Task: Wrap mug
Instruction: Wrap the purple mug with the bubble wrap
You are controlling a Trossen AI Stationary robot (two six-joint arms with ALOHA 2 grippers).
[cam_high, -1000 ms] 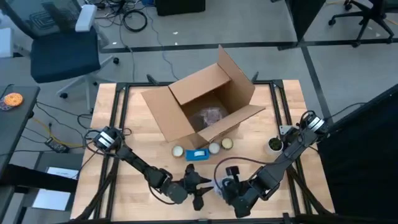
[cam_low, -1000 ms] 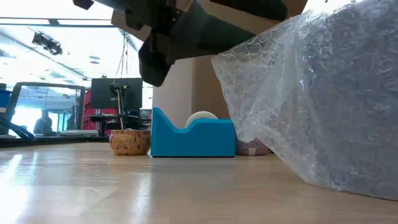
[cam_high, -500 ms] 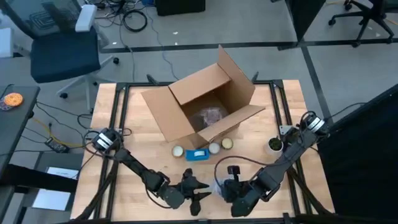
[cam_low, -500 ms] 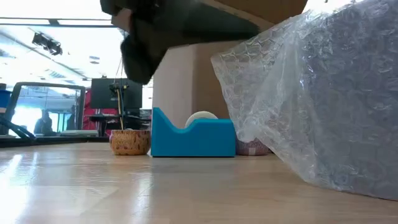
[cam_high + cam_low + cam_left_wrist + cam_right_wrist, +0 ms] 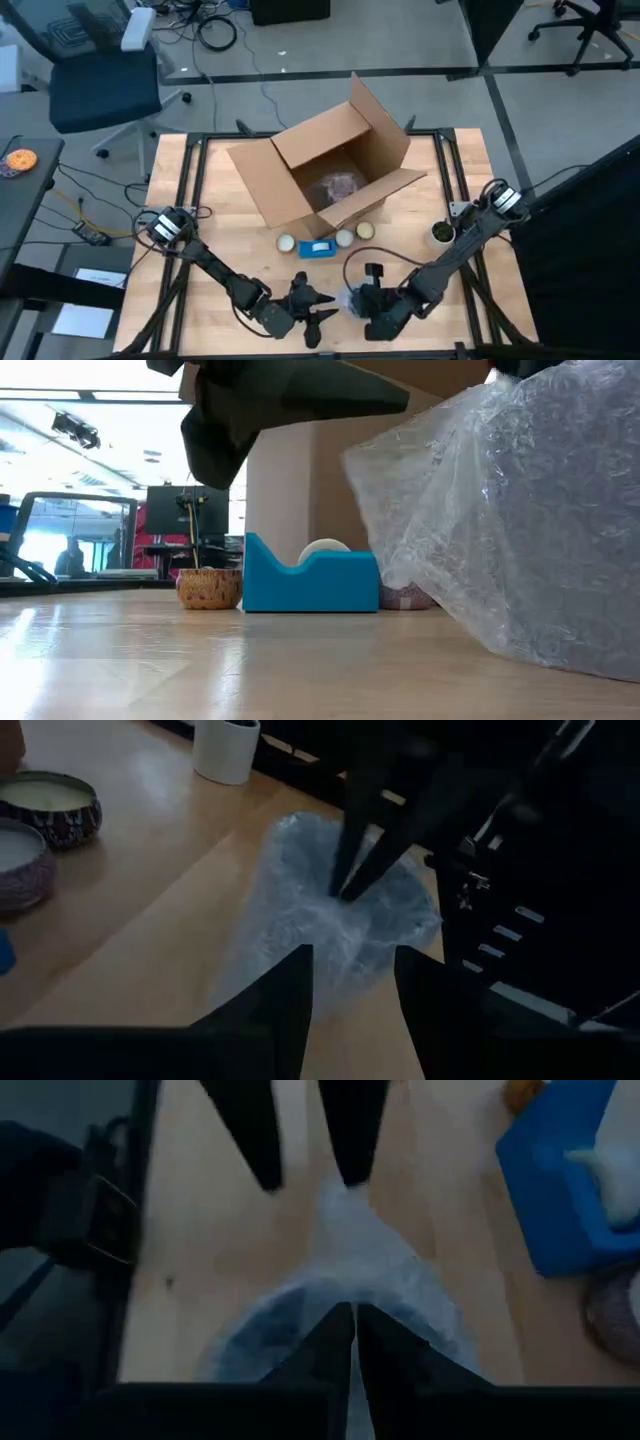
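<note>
Just in front of the blue tape dispenser (image 5: 318,249), the bubble-wrap bundle (image 5: 355,298) sits on the surface, apparently already covering the mug, pinched by the closed right tool (image 5: 347,1320); the left tool (image 5: 350,982) hovers beside it, spread and empty, so securing seemingly remains.

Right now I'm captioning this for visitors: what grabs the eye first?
The open cardboard box at the table's middle. Then, at the near edge, the bubble-wrap bundle, pinched by the right gripper, with the left gripper open just beside it. A blue tape dispenser sits between box and bundle.
</note>
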